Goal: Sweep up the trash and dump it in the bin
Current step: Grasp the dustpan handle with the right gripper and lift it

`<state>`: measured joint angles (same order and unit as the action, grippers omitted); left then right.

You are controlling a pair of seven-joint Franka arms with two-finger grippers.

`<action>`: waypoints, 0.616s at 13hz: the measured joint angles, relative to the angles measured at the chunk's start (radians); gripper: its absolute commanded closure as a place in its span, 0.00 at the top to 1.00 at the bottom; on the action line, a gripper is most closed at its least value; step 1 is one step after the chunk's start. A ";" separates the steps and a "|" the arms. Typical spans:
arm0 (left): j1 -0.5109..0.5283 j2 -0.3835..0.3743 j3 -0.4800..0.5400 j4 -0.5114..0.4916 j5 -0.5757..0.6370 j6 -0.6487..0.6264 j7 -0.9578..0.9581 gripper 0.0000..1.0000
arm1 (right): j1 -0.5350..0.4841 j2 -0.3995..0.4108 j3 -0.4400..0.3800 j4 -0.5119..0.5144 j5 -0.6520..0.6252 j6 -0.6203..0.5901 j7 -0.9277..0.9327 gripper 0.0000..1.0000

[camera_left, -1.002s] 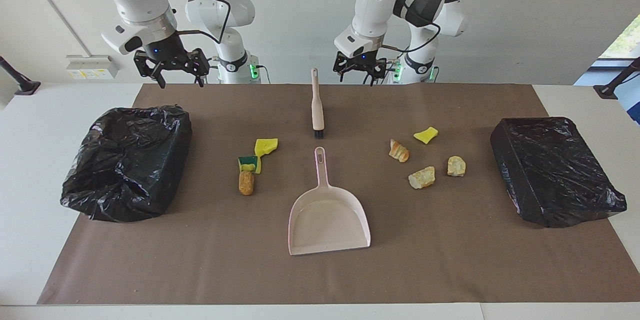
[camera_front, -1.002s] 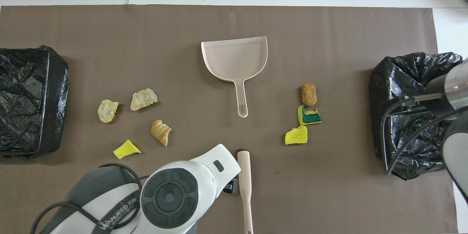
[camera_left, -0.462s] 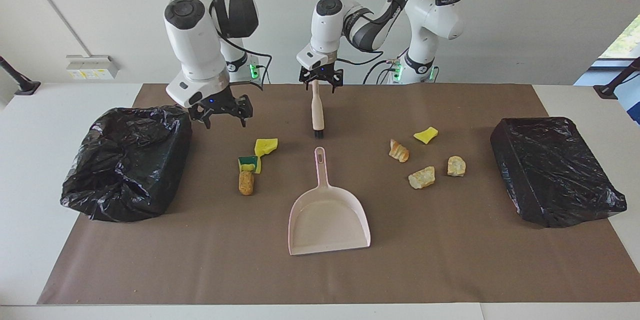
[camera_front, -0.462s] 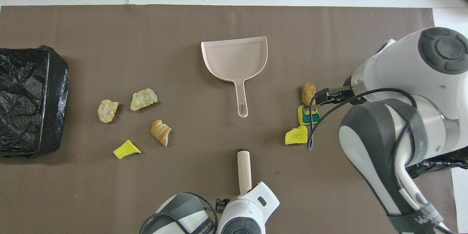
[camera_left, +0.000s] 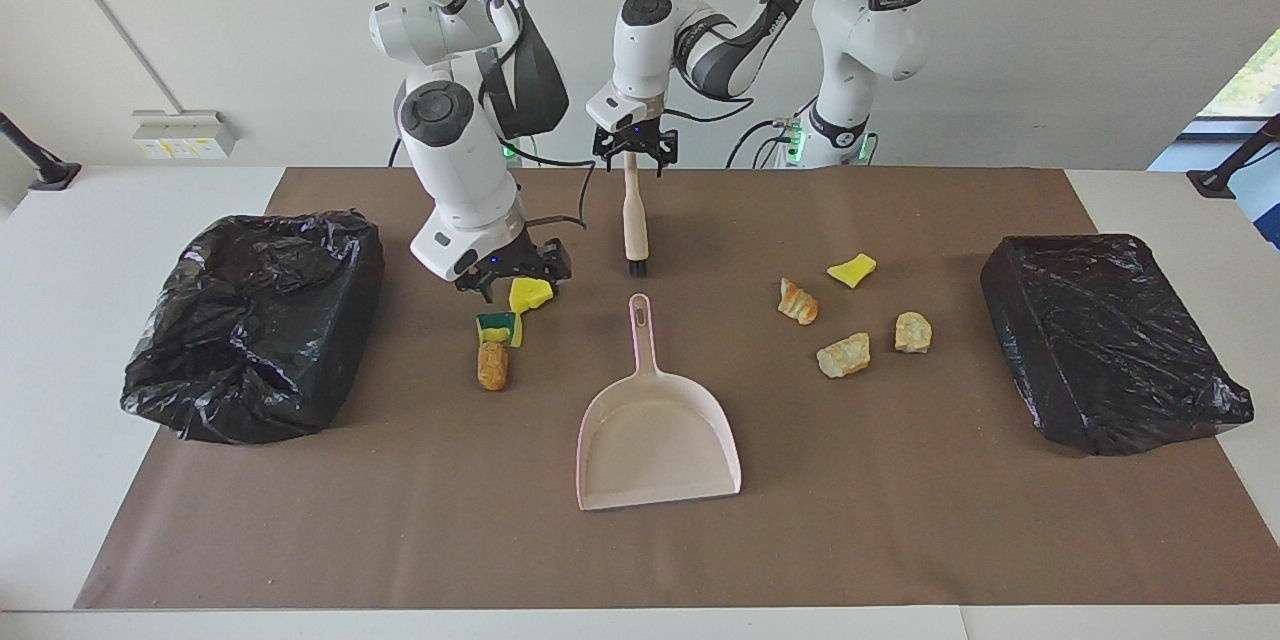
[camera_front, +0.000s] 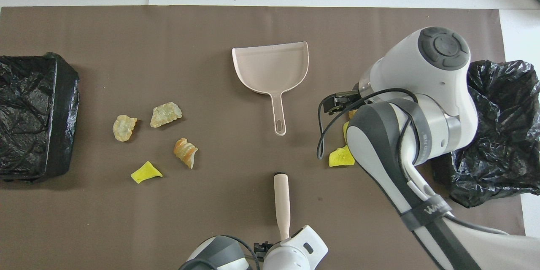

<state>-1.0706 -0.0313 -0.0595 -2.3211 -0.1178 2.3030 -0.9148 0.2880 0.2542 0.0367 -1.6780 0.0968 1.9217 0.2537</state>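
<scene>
The trash lies in two clusters on the brown mat. A yellow sponge bit (camera_left: 531, 293), a green-backed sponge bit (camera_left: 497, 325) and a brown cork-like lump (camera_left: 492, 365) lie toward the right arm's end. A yellow bit (camera_left: 851, 270) and three tan chunks (camera_left: 797, 301) (camera_left: 843, 355) (camera_left: 912, 332) lie toward the left arm's end. My right gripper (camera_left: 512, 272) hangs open well above the yellow sponge bit (camera_front: 339, 158). My left gripper (camera_left: 633, 147) is open, straddling the handle tip of the brush (camera_left: 634, 220). In the overhead view my right arm hides most of its cluster.
A pink dustpan (camera_left: 655, 430) lies mid-mat, its handle pointing at the brush bristles. Black bag-lined bins stand at both ends of the mat: one (camera_left: 250, 320) at the right arm's end, one (camera_left: 1110, 340) at the left arm's end.
My right arm swung from beside its bin toward the middle and came down over the sponge bits. My left gripper moved across to the brush's handle tip. Nothing on the mat moved.
</scene>
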 measured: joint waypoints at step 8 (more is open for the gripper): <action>-0.001 0.001 0.005 -0.015 -0.086 0.012 -0.043 0.51 | 0.140 0.167 0.002 0.100 -0.013 0.106 0.109 1.00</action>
<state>-1.0712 -0.0301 -0.0545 -2.3356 -0.2036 2.3152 -0.9576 0.4285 0.4208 0.0387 -1.5782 0.0840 2.0280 0.3624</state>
